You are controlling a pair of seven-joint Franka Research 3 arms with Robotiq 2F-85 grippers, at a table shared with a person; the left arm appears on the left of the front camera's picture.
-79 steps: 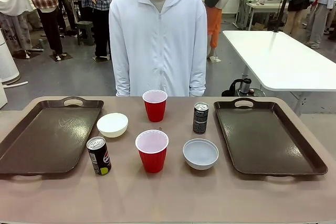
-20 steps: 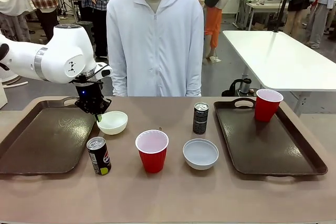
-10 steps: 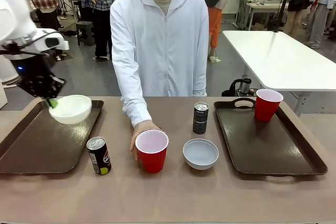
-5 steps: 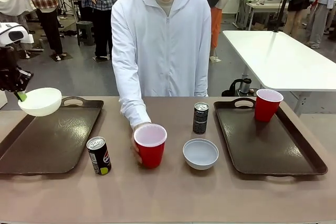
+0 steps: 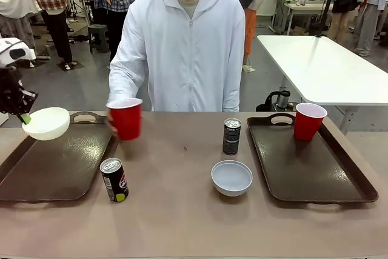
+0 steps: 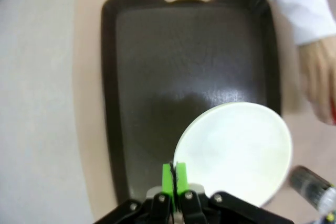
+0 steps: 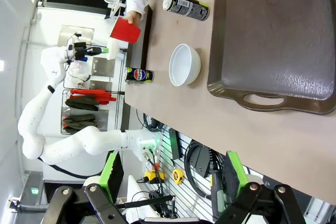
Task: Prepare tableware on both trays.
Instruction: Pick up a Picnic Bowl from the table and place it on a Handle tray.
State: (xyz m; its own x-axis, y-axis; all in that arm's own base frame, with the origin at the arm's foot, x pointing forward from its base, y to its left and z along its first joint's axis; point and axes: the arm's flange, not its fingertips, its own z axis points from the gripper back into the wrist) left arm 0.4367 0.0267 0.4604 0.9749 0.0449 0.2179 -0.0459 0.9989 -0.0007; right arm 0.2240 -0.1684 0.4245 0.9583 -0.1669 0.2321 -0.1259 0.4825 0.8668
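Note:
My left gripper is shut on the rim of a white bowl and holds it above the far left corner of the left tray. In the left wrist view the green pads pinch the bowl over the tray. The person's hand holds a red cup in the air by that tray's right rim. The right tray carries a red cup at its far end. My right gripper is open and holds nothing, high off to the side of the right tray.
One dark can stands beside the left tray's near right corner, another left of the right tray. A second white bowl sits in front of that can. The person stands at the far edge, their sleeve reaching over the table.
The person has lifted the red cup from the table's middle and carried it left to the left tray's edge. My left gripper with the bowl has sunk slightly.

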